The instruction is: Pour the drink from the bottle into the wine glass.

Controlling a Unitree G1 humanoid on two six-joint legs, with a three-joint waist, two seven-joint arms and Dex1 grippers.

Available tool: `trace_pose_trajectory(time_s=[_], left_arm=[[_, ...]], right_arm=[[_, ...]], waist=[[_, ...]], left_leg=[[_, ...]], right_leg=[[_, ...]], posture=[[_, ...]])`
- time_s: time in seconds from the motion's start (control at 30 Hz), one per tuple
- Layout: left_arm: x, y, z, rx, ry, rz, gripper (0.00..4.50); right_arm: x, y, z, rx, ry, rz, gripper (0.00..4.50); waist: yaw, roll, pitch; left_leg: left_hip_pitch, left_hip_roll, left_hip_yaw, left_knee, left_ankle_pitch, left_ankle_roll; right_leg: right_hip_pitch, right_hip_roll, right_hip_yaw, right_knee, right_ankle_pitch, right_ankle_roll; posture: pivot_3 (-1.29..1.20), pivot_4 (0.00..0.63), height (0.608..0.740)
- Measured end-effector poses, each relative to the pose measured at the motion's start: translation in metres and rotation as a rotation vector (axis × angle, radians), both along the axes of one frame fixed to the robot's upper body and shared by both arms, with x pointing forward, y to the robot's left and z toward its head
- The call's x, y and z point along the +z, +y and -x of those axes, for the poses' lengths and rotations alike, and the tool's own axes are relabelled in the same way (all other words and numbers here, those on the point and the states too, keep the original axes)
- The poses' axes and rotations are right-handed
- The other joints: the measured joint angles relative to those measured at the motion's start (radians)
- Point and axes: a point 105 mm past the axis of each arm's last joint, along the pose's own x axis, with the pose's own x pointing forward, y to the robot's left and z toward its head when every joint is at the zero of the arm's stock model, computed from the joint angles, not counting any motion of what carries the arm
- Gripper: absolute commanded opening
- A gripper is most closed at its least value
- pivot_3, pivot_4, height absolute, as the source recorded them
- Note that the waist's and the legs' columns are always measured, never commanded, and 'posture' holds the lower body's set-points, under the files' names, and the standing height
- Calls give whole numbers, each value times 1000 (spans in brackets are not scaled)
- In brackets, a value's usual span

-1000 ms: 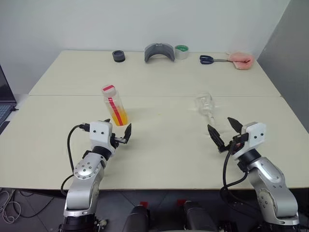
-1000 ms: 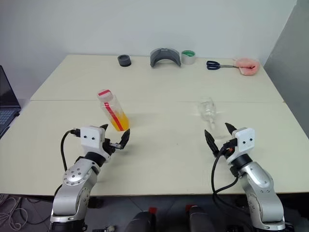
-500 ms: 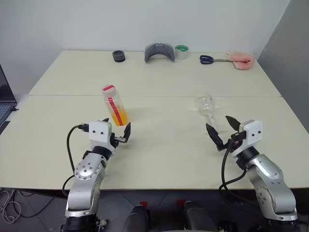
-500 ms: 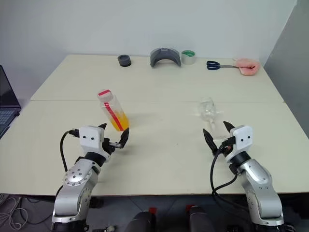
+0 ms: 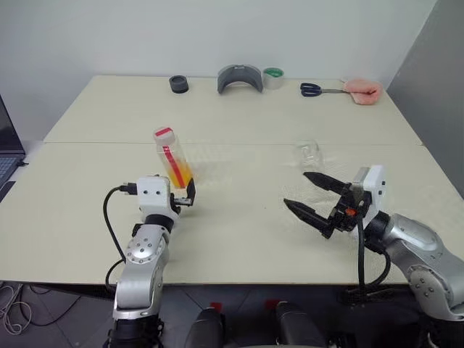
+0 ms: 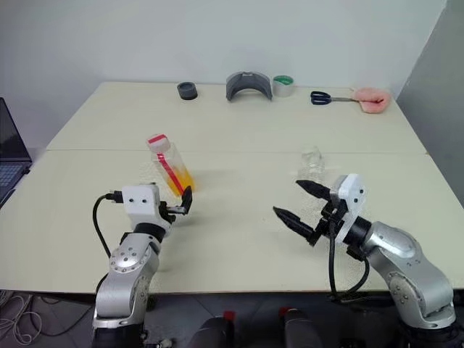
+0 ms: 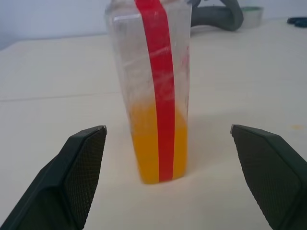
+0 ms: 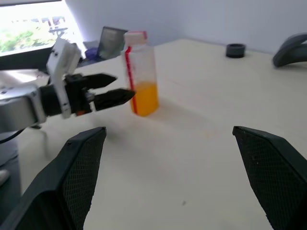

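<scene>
Task barely begun: bottle capped, ungrasped, centred just ahead of spread left end effector; wine glass empty beyond spread, empty right end effector.

Along the far edge of the cream tabletop lie a black ring, a grey curved piece, a tape roll, blue-handled scissors and a pink cloth. A laptop sits beside the left end.

The bottle is clear, faintly scuffed plastic with a glossy red stripe; the wine glass is clear glass; the worktop looks smooth and matt; hand fingers are matt, finely textured black.
</scene>
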Motion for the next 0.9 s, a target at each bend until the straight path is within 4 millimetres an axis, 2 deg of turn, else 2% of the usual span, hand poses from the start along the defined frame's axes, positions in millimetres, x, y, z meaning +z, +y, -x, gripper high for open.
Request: trace_pose_trajectory(time_s=[0.1, 0.37, 0.9], left_arm=[[7, -2, -8, -5, -18, 5, 4456], [3, 3, -14, 35, 6, 10, 4456], [20, 4, -43, 85, -33, 3, 4456]], right_arm=[[2, 3, -1, 13, -1, 7, 4500], [6, 4, -3, 14, -15, 5, 4500], [7, 10, -7, 30, -16, -17, 4500]], waist=[[-1, 0, 0], [0, 0, 0], [0, 0, 0]], left_leg=[[0, 0, 1, 0, 0, 0], [0, 0, 0, 0, 0, 0], [0, 0, 0, 0, 0, 0]], right_leg=[[0, 0, 0, 0, 0, 0], [0, 0, 0, 0, 0, 0], [0, 0, 0, 0, 0, 0]], posture=[[0, 150, 740], [0, 150, 740], [0, 150, 740]])
